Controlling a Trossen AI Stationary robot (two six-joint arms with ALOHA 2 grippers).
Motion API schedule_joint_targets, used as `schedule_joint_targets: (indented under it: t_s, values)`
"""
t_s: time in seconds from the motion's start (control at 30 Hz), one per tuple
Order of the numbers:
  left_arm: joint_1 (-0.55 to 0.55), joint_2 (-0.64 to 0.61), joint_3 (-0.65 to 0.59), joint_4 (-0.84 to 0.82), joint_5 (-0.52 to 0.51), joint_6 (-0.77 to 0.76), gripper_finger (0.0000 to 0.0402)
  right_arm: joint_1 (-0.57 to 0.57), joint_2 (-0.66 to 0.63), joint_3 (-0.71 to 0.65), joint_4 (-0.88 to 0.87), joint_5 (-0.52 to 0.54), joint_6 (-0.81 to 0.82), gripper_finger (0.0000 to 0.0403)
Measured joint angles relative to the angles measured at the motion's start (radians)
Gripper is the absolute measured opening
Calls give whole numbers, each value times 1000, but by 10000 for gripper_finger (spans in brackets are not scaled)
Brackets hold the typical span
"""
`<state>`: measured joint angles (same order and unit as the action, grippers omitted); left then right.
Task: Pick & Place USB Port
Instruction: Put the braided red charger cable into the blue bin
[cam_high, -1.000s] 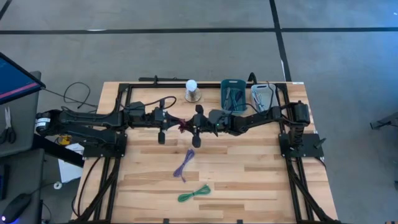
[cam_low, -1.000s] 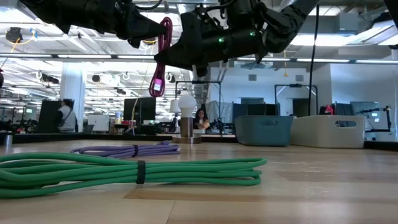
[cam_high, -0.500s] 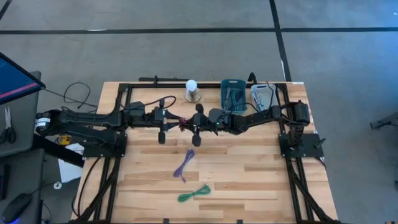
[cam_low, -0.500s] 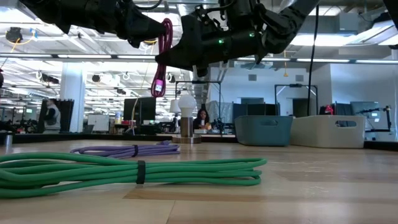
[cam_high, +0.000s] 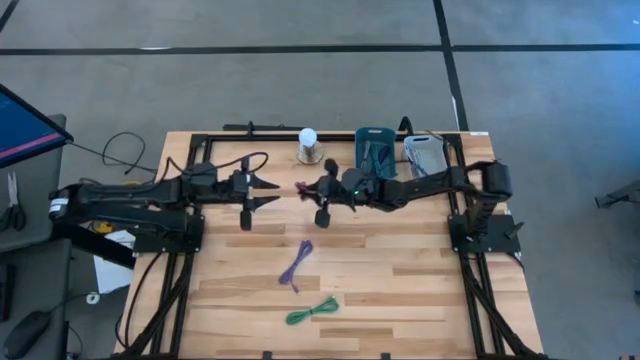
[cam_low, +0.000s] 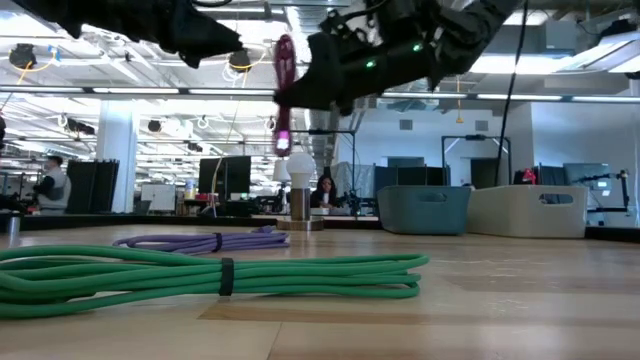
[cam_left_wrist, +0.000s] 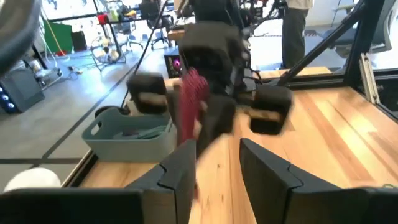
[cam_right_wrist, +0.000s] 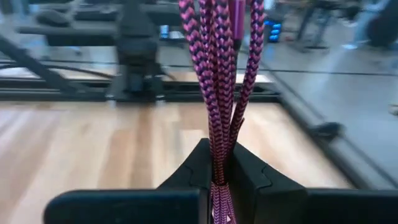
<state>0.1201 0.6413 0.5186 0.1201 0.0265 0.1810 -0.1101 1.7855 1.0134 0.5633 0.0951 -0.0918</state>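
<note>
A coiled magenta braided USB cable (cam_low: 284, 92) hangs high above the table's middle, and my right gripper (cam_high: 307, 189) is shut on it. My left gripper (cam_high: 268, 191) stands open a little to the cable's left, level with it; in the left wrist view its fingers (cam_left_wrist: 186, 177) frame the cable (cam_left_wrist: 189, 106) without touching it. A coiled purple cable (cam_high: 297, 264) and a coiled green cable (cam_high: 312, 312) lie flat on the wooden table nearer the front edge. My right gripper pinches several strands of the magenta coil (cam_right_wrist: 216, 152) between its two fingers. The fingers reach in nearly level from the table's right side. The bundle hangs upright (cam_low: 282, 125), clear of the table and of the other cables.
At the far edge stand a blue bin (cam_high: 375, 152) and a pale bin (cam_high: 423, 153), each with cables inside, and a white bulb-shaped object on a stand (cam_high: 310, 146). People and desks show in the room behind the table.
My left gripper has opened, let go of the magenta cable and drawn back toward the table's left edge. My right gripper has shifted slightly toward the right with the cable, which now hangs from it alone and has turned narrower in the low view.
</note>
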Motion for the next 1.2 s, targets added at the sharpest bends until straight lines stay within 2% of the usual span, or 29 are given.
schedule_joint_targets:
  t_s: [0.3, 0.5, 0.8, 1.03, 1.2]
  values:
    - [0, -24, 0, -47, 0, -5, 121, -71, -289, -212, -132, 186, -10, 19]
    - [0, -24, 0, -62, 0, -6, 121, -174, -423, -362, -149, 204, 82, 19]
    - [0, -24, 0, -61, 0, -6, 121, -319, -387, -414, -192, 276, 135, 19]
    - [0, -24, 0, -61, 0, -6, 121, -401, -300, -413, -236, 237, 277, 19]
    - [0, -24, 0, -60, 0, -5, 121, -416, -252, -412, -240, 212, 300, 19]
